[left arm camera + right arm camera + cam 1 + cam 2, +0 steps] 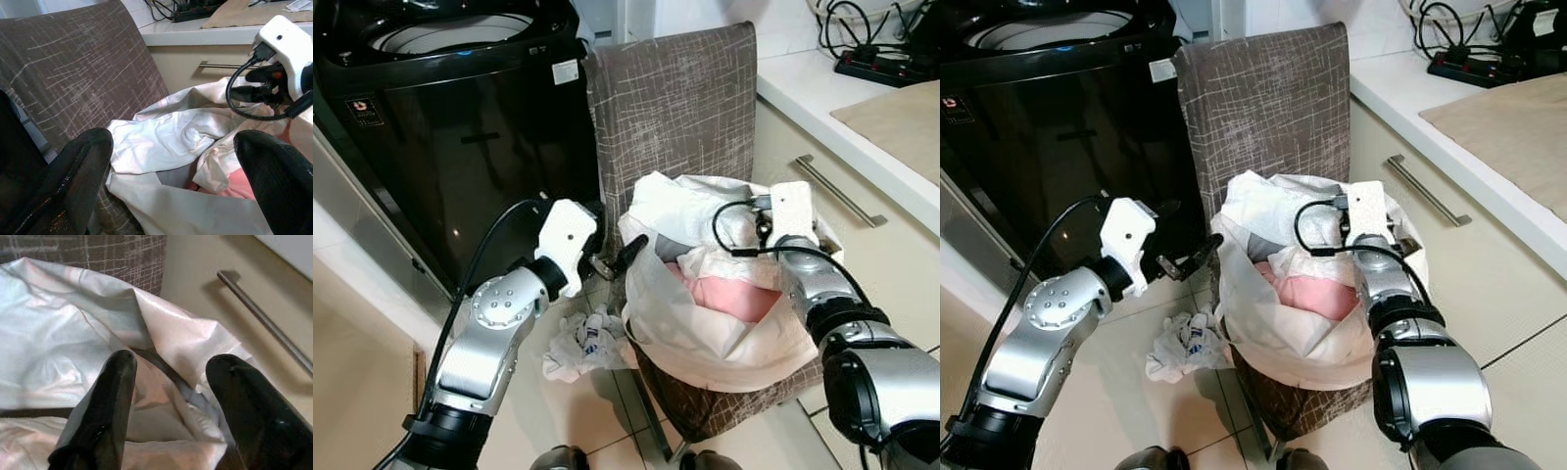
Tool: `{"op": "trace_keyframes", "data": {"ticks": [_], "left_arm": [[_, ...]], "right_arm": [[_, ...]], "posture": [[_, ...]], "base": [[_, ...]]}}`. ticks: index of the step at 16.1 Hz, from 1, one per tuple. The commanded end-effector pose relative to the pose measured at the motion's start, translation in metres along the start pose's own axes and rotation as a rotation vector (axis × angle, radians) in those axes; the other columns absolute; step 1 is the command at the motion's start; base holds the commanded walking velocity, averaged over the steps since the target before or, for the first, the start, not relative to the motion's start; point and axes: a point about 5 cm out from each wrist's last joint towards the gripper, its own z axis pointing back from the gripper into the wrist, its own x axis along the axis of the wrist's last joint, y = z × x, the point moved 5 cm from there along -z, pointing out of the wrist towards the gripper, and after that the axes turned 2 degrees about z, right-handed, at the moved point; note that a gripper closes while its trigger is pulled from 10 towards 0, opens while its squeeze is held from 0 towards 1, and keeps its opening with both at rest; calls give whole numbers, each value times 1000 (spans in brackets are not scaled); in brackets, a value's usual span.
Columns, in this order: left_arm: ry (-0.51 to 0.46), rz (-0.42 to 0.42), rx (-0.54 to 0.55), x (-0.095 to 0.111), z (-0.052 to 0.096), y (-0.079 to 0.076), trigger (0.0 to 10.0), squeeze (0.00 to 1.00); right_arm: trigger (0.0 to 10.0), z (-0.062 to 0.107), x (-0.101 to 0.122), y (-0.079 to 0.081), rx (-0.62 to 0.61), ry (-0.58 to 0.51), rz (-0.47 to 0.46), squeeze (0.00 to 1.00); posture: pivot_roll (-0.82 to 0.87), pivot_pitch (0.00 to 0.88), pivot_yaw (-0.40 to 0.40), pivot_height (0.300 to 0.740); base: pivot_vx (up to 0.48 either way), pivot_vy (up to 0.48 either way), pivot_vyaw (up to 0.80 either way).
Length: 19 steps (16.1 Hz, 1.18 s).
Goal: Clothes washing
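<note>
Nearest, a crumpled white garment (584,345) lay on the tiled floor (558,416) by the chair's leg, apparently dropped short of the wash. Above it, a white plastic bag (690,338) of laundry sat propped on the seat of the brown upholstered chair (671,103), its mouth slumped wide, so the pink garment (736,297) and pale cloths inside lay within reach.

Both arms were bent inward over that bag. On the left, the left gripper (625,257) was level with the bag's left rim, fingers spread and holding nothing. On the right, the right gripper (168,406) hung over the bag's far right edge with its fingers parted above the folded plastic, also empty.

Farther left, the black top-loading washing machine (450,108) stood with its drum open.
</note>
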Motion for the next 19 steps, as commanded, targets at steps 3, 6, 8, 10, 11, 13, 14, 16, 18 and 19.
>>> {"op": "trace_keyframes", "data": {"ticks": [3, 6, 8, 10, 11, 13, 14, 16, 18, 19], "left_arm": [[9, 24, -5, -1, 1, 1, 10000, 0], [25, 49, 5, -4, 5, 1, 10000, 0], [44, 83, 13, -7, 14, -2, 10000, 0], [71, 94, -1, -10, 24, -8, 10000, 0], [89, 102, 1, -12, 31, -9, 10000, 0], [114, 112, 6, -12, 43, -11, 10000, 0], [122, 113, 13, -12, 48, -11, 10000, 0], [135, 118, 31, -11, 55, -11, 10000, 0], [149, 123, 47, -11, 62, -12, 10000, 0], [165, 132, 58, -11, 69, -15, 10000, 0]], "right_arm": [[10000, 0, -5, -6, 31, 19, 164, 1000], [10000, 0, -11, -9, 43, 43, 207, 1000], [10000, 2, -23, -10, 45, 73, 270, 1000], [10000, 5, -36, -11, 52, 107, 326, 1000], [10000, 6, -40, -11, 59, 120, 358, 1000], [10000, 6, -42, -2, 118, 122, 425, 1000], [10000, 6, -39, 3, 137, 110, 419, 1000], [10000, 6, -35, 9, 154, 90, 439, 0], [10000, 4, -25, 13, 156, 51, 473, 0], [10000, 6, -32, 16, 172, 64, 500, 0]], "posture": [[-80, 48, 41, 740], [-69, 63, 34, 740], [-58, 106, 43, 740], [-36, 151, 55, 740], [-26, 169, 64, 740], [9, 208, 72, 740], [26, 224, 73, 740], [43, 234, 71, 740], [60, 245, 67, 740], [75, 250, 60, 740]], "base": [[0, 0, 0], [0, 0, 0], [0, 0, 0], [0, 0, 0], [0, 0, 0], [0, 0, 0], [0, 0, 0], [0, 0, 0], [0, 0, 0], [0, 0, 0]]}}
